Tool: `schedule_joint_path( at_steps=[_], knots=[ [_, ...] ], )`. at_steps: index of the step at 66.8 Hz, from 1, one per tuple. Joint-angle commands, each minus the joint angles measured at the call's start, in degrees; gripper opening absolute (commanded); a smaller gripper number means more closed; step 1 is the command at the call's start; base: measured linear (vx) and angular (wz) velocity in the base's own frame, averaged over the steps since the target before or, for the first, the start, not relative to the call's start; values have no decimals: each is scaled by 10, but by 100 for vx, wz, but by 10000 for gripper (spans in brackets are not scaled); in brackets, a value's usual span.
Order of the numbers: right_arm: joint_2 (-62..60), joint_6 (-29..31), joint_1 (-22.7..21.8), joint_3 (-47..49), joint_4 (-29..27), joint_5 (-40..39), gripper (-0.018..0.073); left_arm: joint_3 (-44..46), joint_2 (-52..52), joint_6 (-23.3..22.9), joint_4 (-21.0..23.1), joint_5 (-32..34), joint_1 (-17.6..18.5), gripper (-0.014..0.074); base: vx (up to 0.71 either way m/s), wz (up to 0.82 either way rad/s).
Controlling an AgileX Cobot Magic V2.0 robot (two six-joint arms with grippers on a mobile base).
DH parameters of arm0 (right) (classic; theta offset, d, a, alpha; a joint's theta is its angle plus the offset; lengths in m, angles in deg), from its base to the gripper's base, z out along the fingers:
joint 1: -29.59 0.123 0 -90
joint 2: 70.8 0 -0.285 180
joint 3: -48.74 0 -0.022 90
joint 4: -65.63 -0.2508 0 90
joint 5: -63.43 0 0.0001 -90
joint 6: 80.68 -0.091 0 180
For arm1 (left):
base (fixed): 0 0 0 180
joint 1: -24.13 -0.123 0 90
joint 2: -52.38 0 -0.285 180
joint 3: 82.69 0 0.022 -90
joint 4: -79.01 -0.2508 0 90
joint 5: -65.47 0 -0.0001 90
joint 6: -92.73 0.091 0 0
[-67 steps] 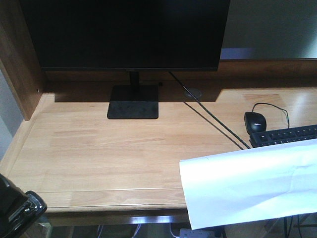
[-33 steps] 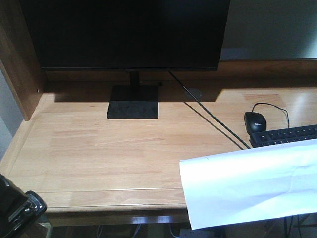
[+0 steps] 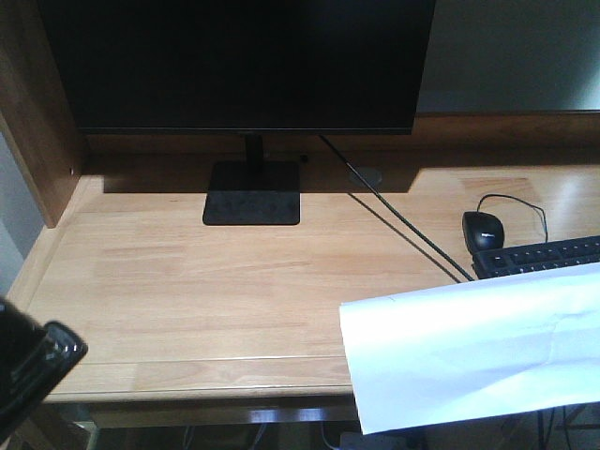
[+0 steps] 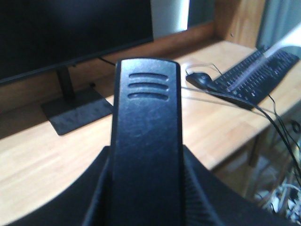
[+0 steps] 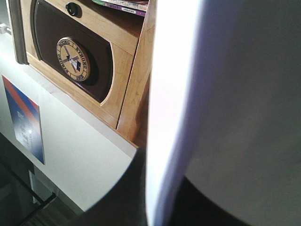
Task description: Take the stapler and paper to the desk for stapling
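Stapler (image 4: 146, 141), clenched in left gripper (image 4: 146, 202), now sits higher beside desk (image 3: 206, 291) edge; right gripper (image 5: 157, 207) pinches paper (image 3: 469, 347), unmoved; neither delivered yet.

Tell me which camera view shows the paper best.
The exterior front-facing view: the paper shows as a broad white sheet at lower right, crossing the front edge of the desk. The right wrist view gives only a blurred close-up of it; the left wrist view catches just a pale sliver at top right.
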Motion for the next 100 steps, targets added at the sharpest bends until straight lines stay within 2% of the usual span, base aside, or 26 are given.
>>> schedule_joint_path(
  at_steps=[1, 14, 26, 34, 45, 54, 71, 76, 89, 100],
  knots=[
    [4, 8, -4, 16, -3, -38, -5, 54, 55, 11, 13, 96, 1, -7, 0, 0],
    [4, 8, -4, 16, -3, -38, -5, 156, 193, 74, 13, 74, 1, -7, 0, 0],
    [4, 8, -4, 16, -3, -38, -5, 237, 323, 127, 19, -11, 1, -7, 0, 0],
    [4, 8, -4, 16, -3, -38, -5, 275, 409, 205, 44, -49, 1, -7, 0, 0],
    [4, 8, -4, 16, -3, -38, -5, 298, 499, 308, 125, -33, 1, -7, 0, 0],
    [4, 8, -4, 16, -3, -38, -5, 303, 560, 414, 191, -13, 1, -7, 0, 0],
    [4, 8, -4, 16, -3, -38, -5, 303, 643, 529, 284, -14, -6, -7, 0, 0],
    [4, 8, -4, 16, -3, -38, -5, 303, 671, 567, 332, -31, -19, -7, 0, 0],
    [4, 8, -4, 16, -3, -38, -5, 303, 734, 700, 463, -72, -63, -7, 0, 0],
    [4, 8, -4, 16, -3, -38, -5, 303, 774, 790, 535, -111, -123, -7, 0, 0]
  ],
)
